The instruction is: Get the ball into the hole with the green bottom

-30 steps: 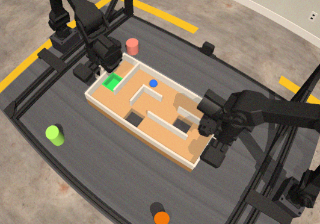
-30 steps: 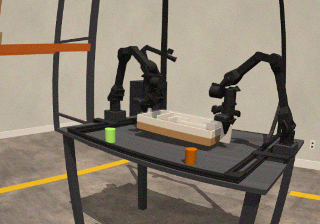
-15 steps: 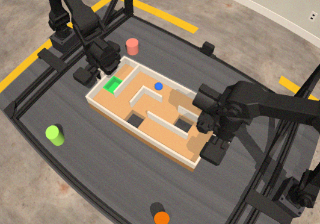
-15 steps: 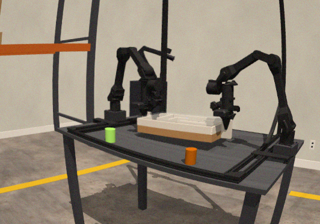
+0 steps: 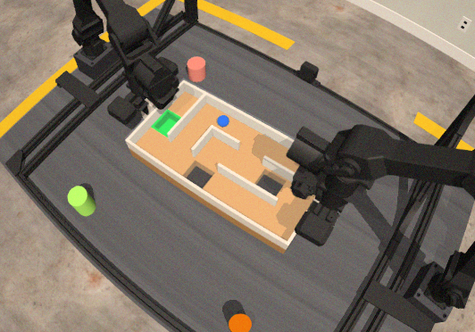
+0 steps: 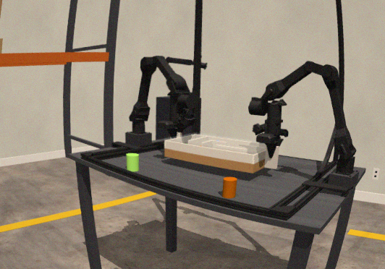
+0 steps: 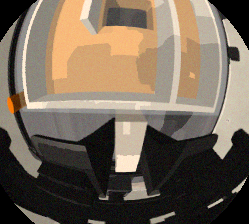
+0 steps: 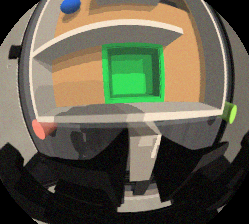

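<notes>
The maze board point(image 5: 210, 203) point(image 6: 217, 154) has a tan floor and white walls. The blue ball point(image 5: 222, 120) point(image 8: 70, 6) lies in the channel along the far wall, with an inner wall between it and the green-bottomed hole point(image 5: 166, 122) point(image 8: 134, 72). One black hole lies near the front wall, another around the middle of the board's width; one also shows in the left wrist view point(image 7: 126, 17). My left gripper point(image 5: 308, 208) point(image 6: 269, 150) point(image 7: 124, 121) is shut on the white tab at the board's black-hole end. My right gripper point(image 5: 145, 108) point(image 6: 181, 134) point(image 8: 136, 131) is shut on the tab at the green-hole end.
A pink cylinder point(image 5: 195, 69) point(image 8: 41, 129) stands behind the board. A lime cylinder point(image 5: 81, 200) point(image 6: 132, 162) point(image 8: 229, 112) stands at the front left. An orange cylinder point(image 5: 239, 322) point(image 6: 229, 187) point(image 7: 14, 104) stands near the table's front edge. Black rails frame the table top.
</notes>
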